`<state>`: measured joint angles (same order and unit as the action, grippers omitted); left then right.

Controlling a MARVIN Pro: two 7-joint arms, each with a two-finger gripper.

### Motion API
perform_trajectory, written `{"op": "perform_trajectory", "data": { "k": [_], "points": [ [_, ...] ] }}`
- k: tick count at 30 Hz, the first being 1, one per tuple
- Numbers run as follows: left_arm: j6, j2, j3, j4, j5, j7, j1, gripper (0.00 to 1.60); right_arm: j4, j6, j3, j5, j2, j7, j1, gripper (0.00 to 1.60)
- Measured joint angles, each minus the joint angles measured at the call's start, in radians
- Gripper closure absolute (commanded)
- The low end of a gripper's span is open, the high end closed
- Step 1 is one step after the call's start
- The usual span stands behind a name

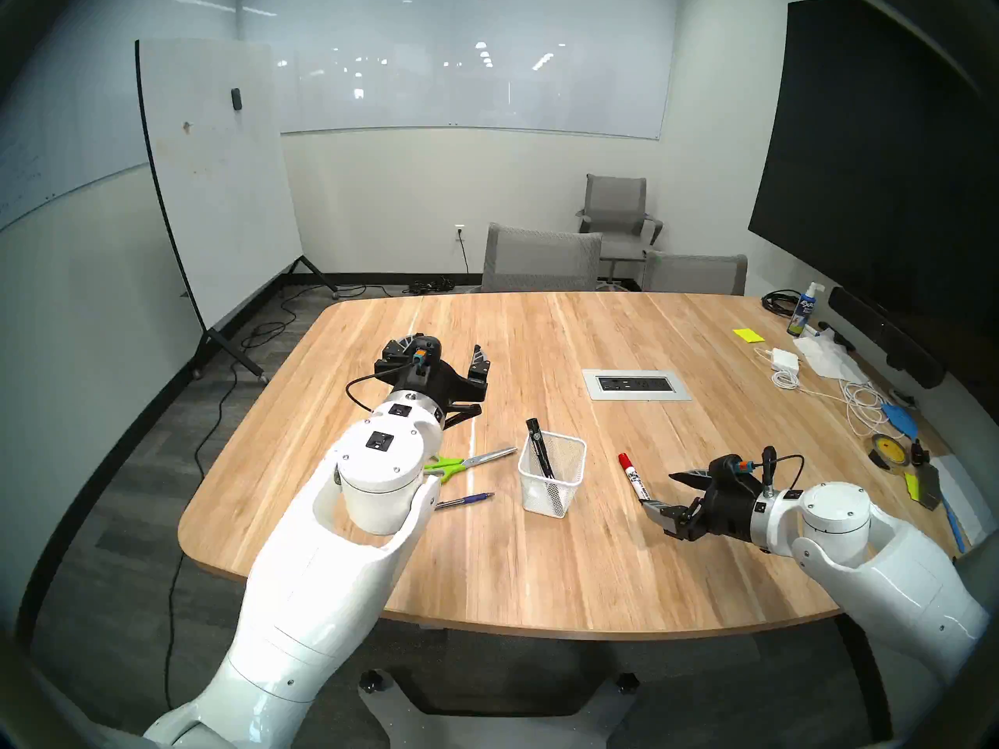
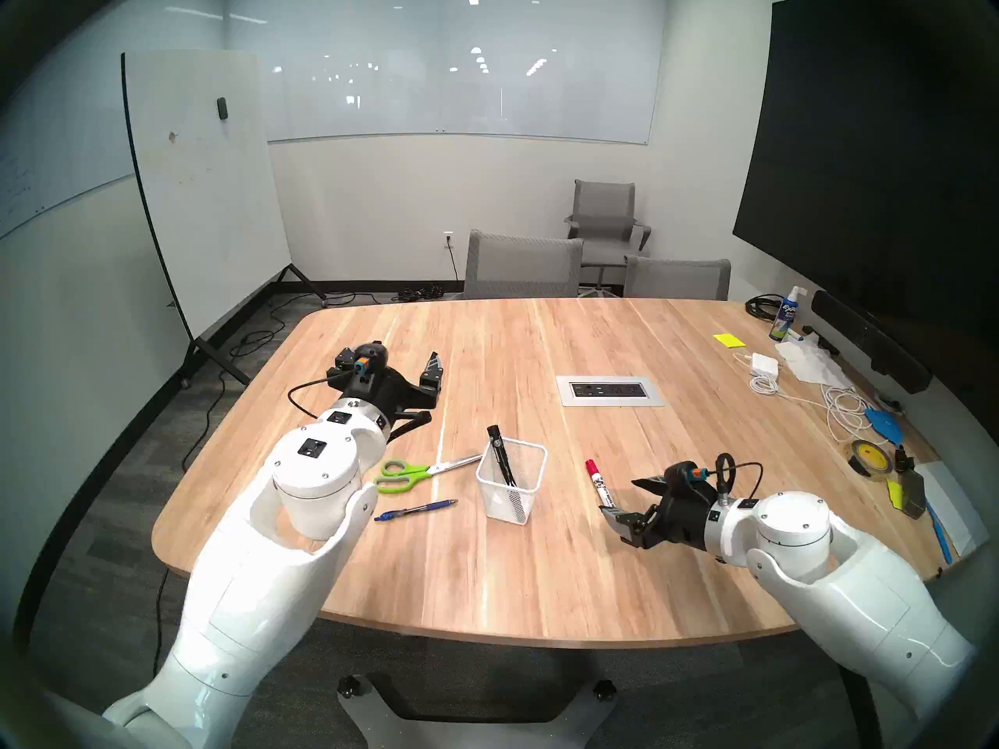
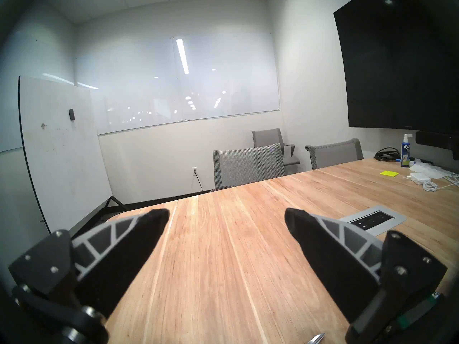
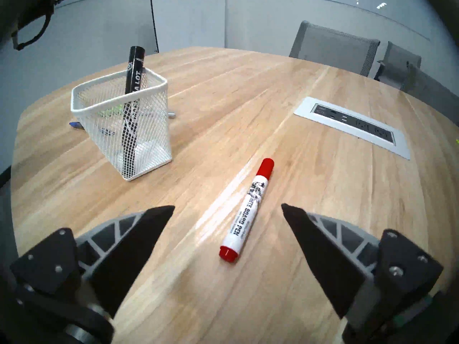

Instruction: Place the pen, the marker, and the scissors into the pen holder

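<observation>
The white mesh pen holder [image 1: 551,475] [image 4: 149,137] stands mid-table with a thick black marker [image 1: 539,450] [image 4: 135,68] leaning inside it. To its right a white marker with a red cap [image 1: 631,475] [image 4: 246,209] lies flat. My right gripper [image 1: 660,489] [image 4: 227,206] is open, its fingers still above and to the right of the marker, without touching it. Left of the holder lie the green-handled scissors [image 1: 467,461] [image 2: 416,472] and, nearer me, the blue pen [image 1: 466,500] [image 2: 416,510]. My left gripper [image 1: 443,353] [image 3: 227,217] is open and empty, over bare wood beyond the scissors.
A grey power socket panel [image 1: 637,384] is set into the table behind the holder. Cables, a charger [image 1: 785,360], a spray bottle [image 1: 801,315], tape and sticky notes crowd the right edge. Grey chairs [image 1: 540,259] stand at the far side, a whiteboard stand at the left.
</observation>
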<state>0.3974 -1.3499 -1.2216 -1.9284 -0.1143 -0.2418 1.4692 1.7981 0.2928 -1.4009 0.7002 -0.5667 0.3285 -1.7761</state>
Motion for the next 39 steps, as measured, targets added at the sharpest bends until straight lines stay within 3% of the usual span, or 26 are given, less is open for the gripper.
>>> {"op": "perform_trajectory", "data": {
  "k": [15, 25, 39],
  "points": [
    [0.0, 0.0, 0.0, 0.0, 0.0, 0.0, 0.0, 0.0, -0.046, 0.064, 0.096, -0.048, -0.061, 0.001, 0.09, 0.0],
    [0.0, 0.0, 0.0, 0.0, 0.0, 0.0, 0.0, 0.0, -0.108, 0.062, 0.145, -0.078, -0.106, 0.003, 0.137, 0.0],
    [0.0, 0.0, 0.0, 0.0, 0.0, 0.0, 0.0, 0.0, -0.162, 0.055, 0.162, -0.107, -0.145, 0.028, 0.186, 0.0]
  ]
}}
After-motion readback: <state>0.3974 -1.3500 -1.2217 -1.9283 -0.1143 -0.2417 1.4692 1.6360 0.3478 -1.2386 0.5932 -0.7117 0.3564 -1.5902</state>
